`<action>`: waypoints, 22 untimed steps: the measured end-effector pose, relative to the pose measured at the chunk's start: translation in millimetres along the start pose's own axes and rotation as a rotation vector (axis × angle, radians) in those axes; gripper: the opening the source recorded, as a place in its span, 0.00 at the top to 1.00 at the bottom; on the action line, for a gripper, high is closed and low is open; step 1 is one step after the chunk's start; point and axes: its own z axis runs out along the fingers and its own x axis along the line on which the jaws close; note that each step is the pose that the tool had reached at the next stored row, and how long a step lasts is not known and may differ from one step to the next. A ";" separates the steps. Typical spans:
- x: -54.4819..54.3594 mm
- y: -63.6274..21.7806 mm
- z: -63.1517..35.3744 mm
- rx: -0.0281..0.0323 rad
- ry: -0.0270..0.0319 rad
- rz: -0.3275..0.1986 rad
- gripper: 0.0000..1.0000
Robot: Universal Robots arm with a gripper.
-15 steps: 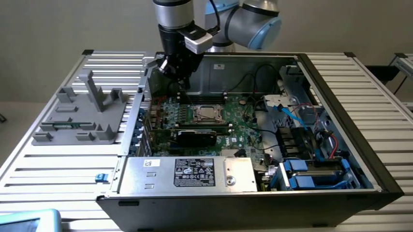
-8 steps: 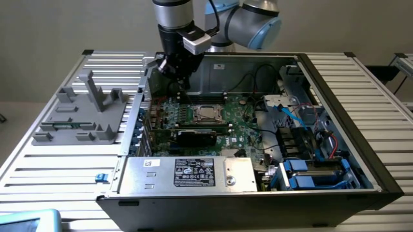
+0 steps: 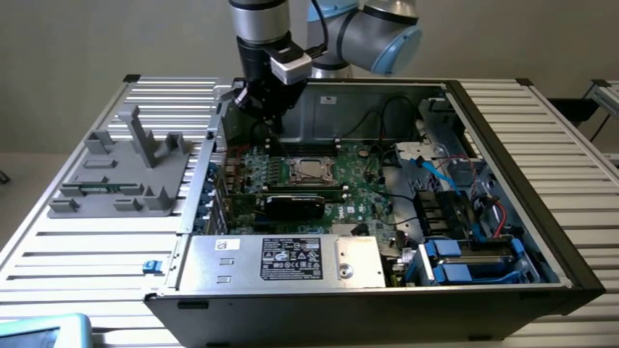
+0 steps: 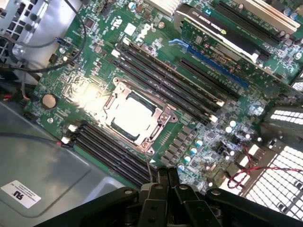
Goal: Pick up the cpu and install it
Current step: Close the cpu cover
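Observation:
The cpu [image 3: 309,170] [image 4: 132,116] lies flat in the metal-framed socket [image 4: 156,137] in the middle of the green motherboard [image 3: 363,192], its silver top glaring under the light. My gripper [image 3: 275,125] [image 4: 164,172] hangs above the back of the open computer case, up and toward the exterior view's left of the socket, clear of the board. Its two dark fingers [image 4: 161,182] are pressed together with nothing between them.
A black card [image 3: 295,205] stands in front of the socket, with memory slots [image 4: 165,80] on both sides. A metal power supply box [image 3: 280,259] fills the case's front. Drive bays and cables [image 3: 464,239] sit at the exterior view's right. A grey fixture [image 3: 126,170] rests on the table at its left.

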 end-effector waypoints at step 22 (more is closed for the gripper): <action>-0.9 -0.4 1.7 0.0449 0.0205 0.159 0.88</action>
